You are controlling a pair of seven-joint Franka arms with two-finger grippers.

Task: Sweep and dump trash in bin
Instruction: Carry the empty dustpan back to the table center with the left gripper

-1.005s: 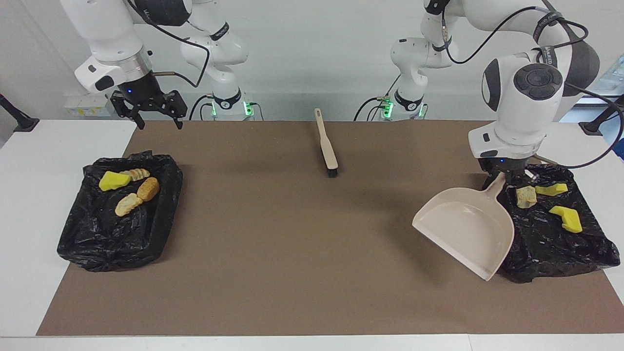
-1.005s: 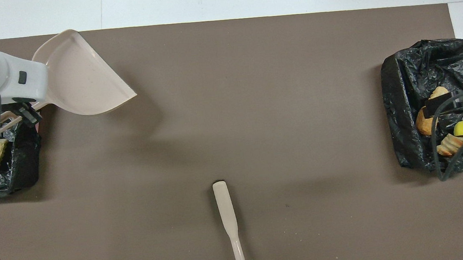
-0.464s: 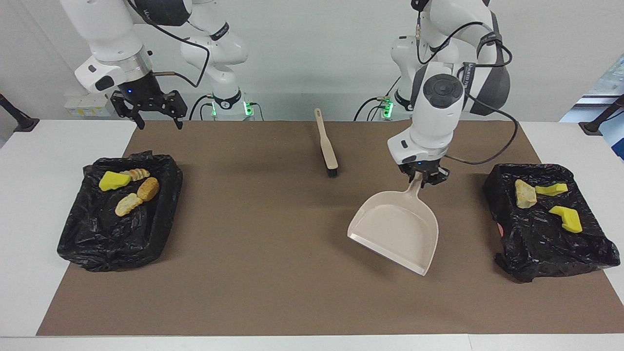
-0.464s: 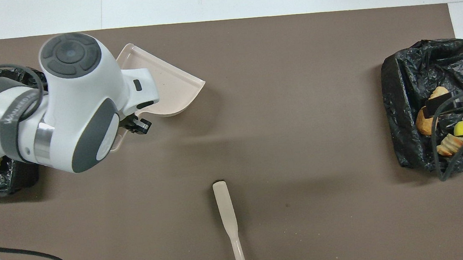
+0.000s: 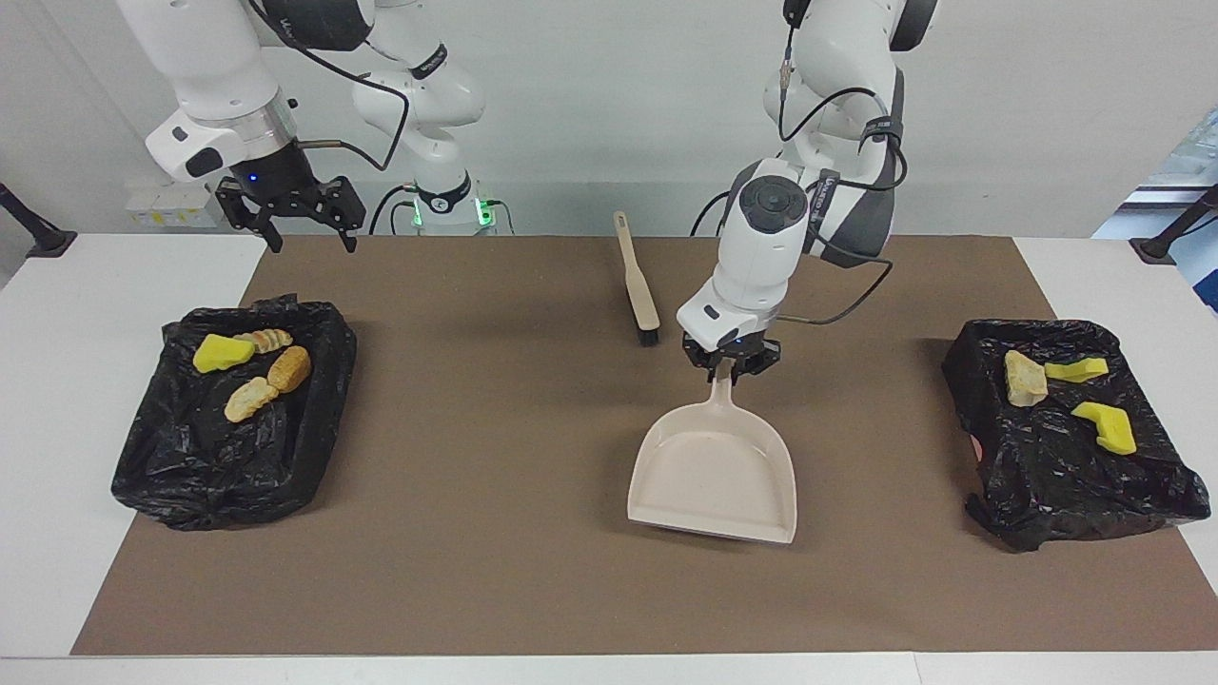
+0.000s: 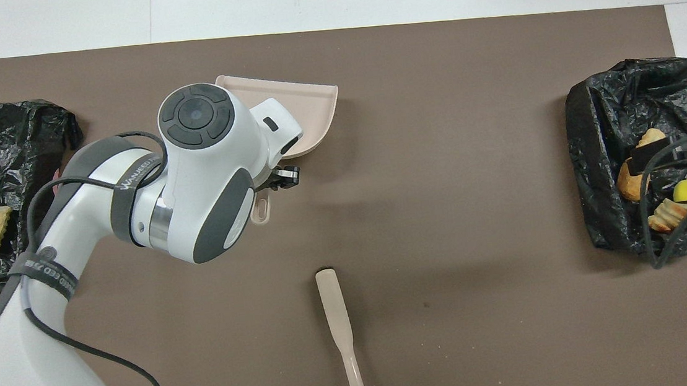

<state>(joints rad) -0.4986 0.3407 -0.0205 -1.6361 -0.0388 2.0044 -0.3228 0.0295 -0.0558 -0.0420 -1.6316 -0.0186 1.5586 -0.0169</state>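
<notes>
So the left gripper (image 5: 728,369) is clamped tight on the dustpan (image 5: 714,480) handle, right over the middle of the brown mat (image 5: 495,495). The pan hangs off it with the handle up toward the robots and the wide mouth pointing away from them; can't tell whether its lip is touching the mat or just above it. There's nothing in the pan that I can see.

From the pan, seen from across the table, the brush (image 5: 638,281) is at about 11 o'clock, lying flat on the mat, bristle end nearest the pan, handle toward the robots, untouched.

The trash is all bagged. At 3 o'clock from the pan, at the left arm's end, a black bin (image 5: 1070,476) holds a tan chunk (image 5: 1025,378) and two yellow sponge bits (image 5: 1109,426). At 9 o'clock, at the right arm's end, the other bin (image 5: 209,466) holds a yellow sponge (image 5: 221,353) and three bread-like chunks (image 5: 289,368) bunched together.

The right gripper (image 5: 304,243) waits up in the air with its jaws spread wide, nothing in them, roughly over that second bin.
</notes>
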